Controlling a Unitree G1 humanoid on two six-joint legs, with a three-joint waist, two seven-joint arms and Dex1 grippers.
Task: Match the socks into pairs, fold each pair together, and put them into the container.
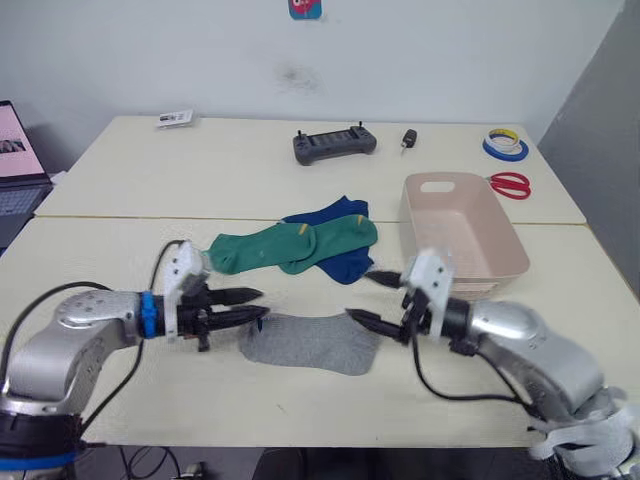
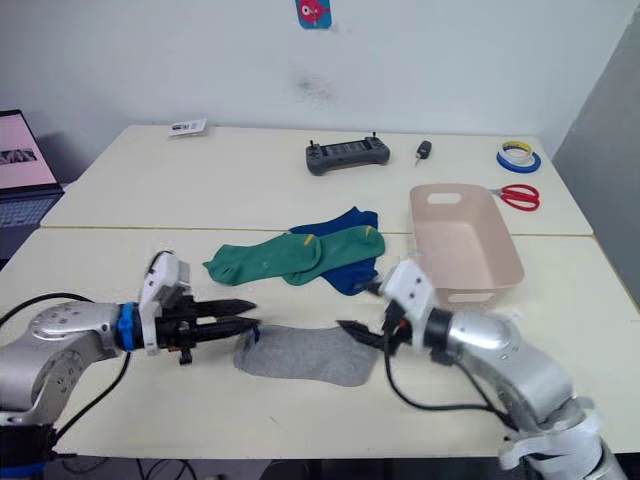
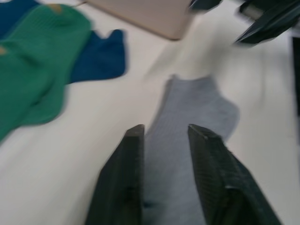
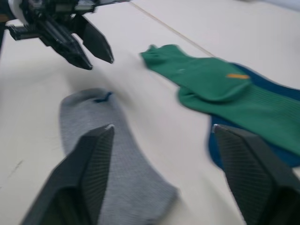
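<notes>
1. The table [image 1: 120, 400] was the biggest thing, one near table pushed against a second one behind it, and nearly all the work lay on the near one.
2. The container [image 1: 462, 225] sat at about two o'clock from the middle of the near table. I counted one, and nothing was in it, so I judged no pair had been packed yet.
3. The grey socks [image 1: 310, 343] lay flat at six o'clock, between my two grippers. I saw one grey shape and could not tell whether it was one sock or two stacked.
4. The green socks [image 1: 290, 245] lay at twelve o'clock from the grey, two of them, overlapping each other.
5. The blue socks [image 1: 335, 212] lay partly under the green ones. I counted what looked like two, though they were mostly covered.
6. My left gripper [image 1: 253, 305] hovered at nine o'clock of the grey, at its toe end, fingers a little apart and holding nothing.
7. My right gripper [image 1: 373, 298] hovered at three o'clock of the grey, fingers spread wide and empty.
8. As I judged it, the colours were grouped, but folding and packing of all three pairs remained.
</notes>
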